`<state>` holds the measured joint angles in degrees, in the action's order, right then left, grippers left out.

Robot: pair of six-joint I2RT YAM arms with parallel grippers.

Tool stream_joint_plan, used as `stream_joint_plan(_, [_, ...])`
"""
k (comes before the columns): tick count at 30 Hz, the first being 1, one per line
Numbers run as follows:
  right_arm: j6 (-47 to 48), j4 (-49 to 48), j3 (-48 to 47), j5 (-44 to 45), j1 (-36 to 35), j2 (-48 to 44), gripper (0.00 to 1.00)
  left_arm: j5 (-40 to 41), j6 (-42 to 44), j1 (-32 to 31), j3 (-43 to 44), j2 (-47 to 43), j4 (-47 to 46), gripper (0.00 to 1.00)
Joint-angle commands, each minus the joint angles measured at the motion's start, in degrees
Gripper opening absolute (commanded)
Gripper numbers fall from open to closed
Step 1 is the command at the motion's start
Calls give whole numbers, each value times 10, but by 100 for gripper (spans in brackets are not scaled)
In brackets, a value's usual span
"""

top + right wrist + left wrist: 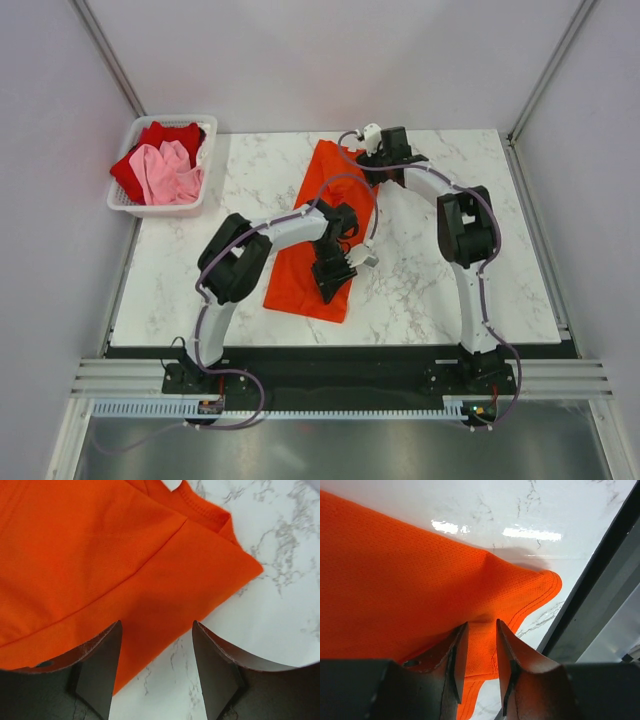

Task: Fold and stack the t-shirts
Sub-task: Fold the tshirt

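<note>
The left gripper (481,625) has its fingers only a narrow gap apart with orange mesh cloth showing in that gap; whether they nip it I cannot tell. The right gripper (156,625) has its fingers spread wide, low over a folded corner near the collar, half over cloth, half over marble.

Both are at the orange-red t-shirt (325,170), which lies in a long strip in the middle of the table (450,290) – the left arm's forearm and cable cross its near half.

Well apart, at the far left corner, the white basket (160,208) holds the deeper red shirt (170,133) with the pale pink shirt (165,172) on top.
</note>
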<state>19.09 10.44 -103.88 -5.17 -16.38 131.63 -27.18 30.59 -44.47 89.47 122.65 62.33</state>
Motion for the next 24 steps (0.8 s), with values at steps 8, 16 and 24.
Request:
stream_joint_plan(8, [-5, 183, -296, 12, -4, 191, 67, -13, -25, -15, 64, 76, -46, 37])
stream_joint_plan(16, [9, 149, -332, 17, -4, 215, 71, -33, -38, -38, 172, 122, -27, 38])
stream_joint_plan(24, [6, 120, -356, 4, -11, 215, 73, -46, -56, -48, 225, 131, -5, 38])
